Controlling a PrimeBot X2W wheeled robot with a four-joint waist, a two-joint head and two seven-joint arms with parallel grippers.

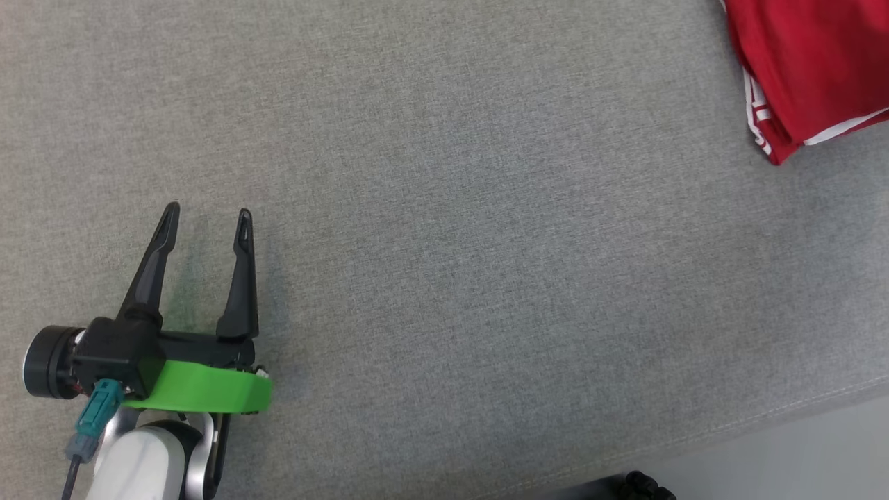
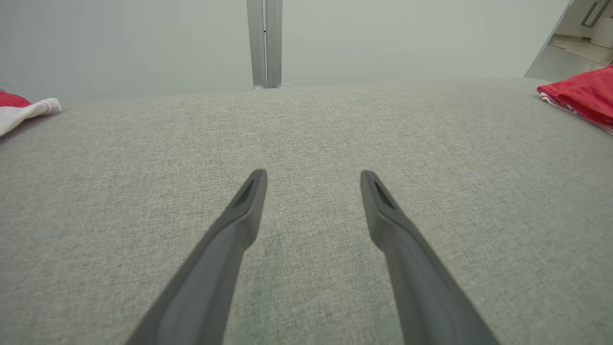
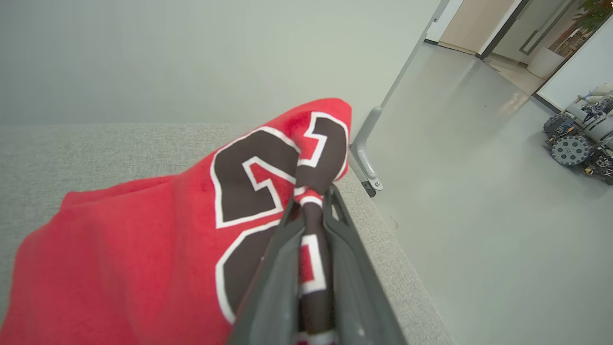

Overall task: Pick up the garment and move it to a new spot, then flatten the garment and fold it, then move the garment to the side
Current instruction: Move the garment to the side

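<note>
red garment pinched at the bench's right edge

the grey cloth-covered bench (image 1: 486, 243) takes up most of the head view. the red garment (image 1: 806, 62), trimmed in white, lies at the bench's far right corner. in the right wrist view its black, white-edged numerals show, and the right gripper (image 3: 313, 201) is closed tight on a raised fold of it, close to the bench's edge above the floor (image 3: 479, 215). the left gripper (image 1: 208, 210) sits at the lower left, well apart from the garment, its fingers spread over bare cloth and gripping nothing. a second red-and-white cloth (image 2: 24, 108) lies at the left edge of the left wrist view.
</note>
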